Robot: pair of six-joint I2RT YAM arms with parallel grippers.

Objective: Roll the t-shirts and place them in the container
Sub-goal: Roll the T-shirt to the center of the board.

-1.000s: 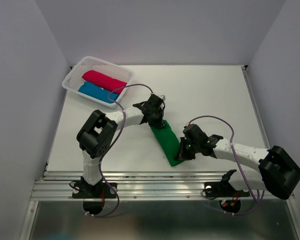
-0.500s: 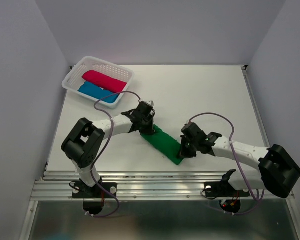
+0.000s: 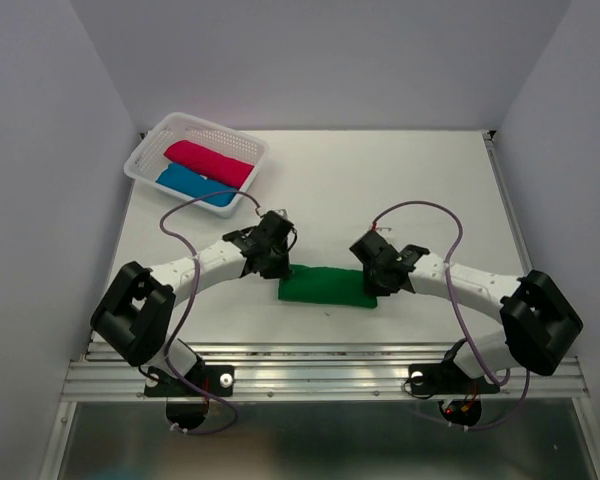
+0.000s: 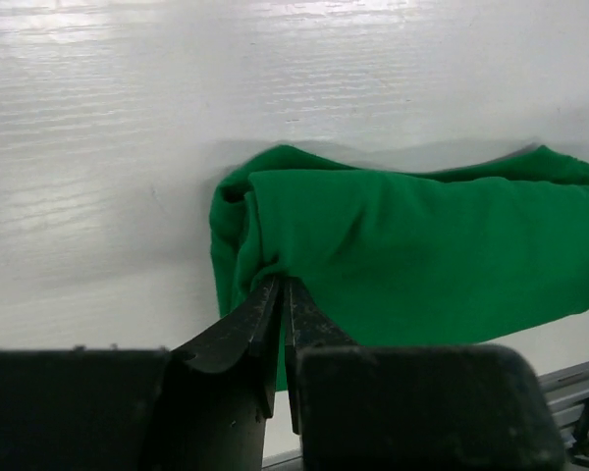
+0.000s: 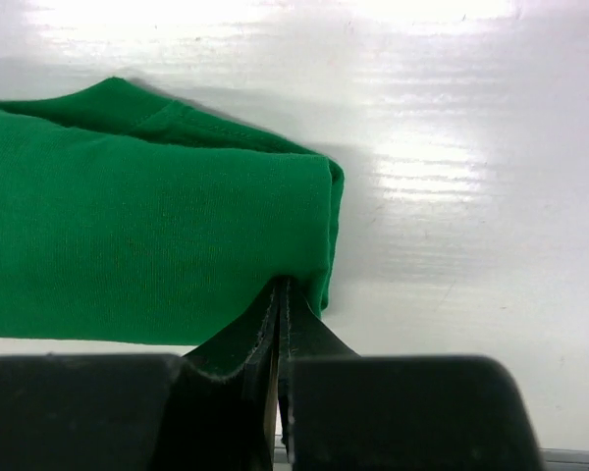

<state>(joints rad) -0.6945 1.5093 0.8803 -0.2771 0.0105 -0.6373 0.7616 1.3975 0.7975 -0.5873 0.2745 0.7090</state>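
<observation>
Green shirt: soft, matte knit cloth, folded into a long flat band with rounded, layered ends.
Place: on the white table, near its front edge, lying left to right between the two arms.
Surface: mostly smooth; shallow creases run along the band, and a hem line shows near the far edge in the right wrist view.
Left pincer: at the band's left end; black tapered fingers nearly together, leaving only a thin slit, tips pinching a small pucker of cloth at the near fold.
Left end of the green shirt: layers curl over one another, with a dark pocket at the far corner.
Right pincer: at the band's right end; fingers pressed together, nipping the cloth between the near and far edges.
Right end of the green shirt: a clean, rounded fold.
Table texture: glossy, with fine streaks.
Pink shirt: a tight roll in the basket.
Blue shirt: rolled, touching the pink one's near side.
Basket: white plastic lattice, at the far left corner, well apart from the band.
</observation>
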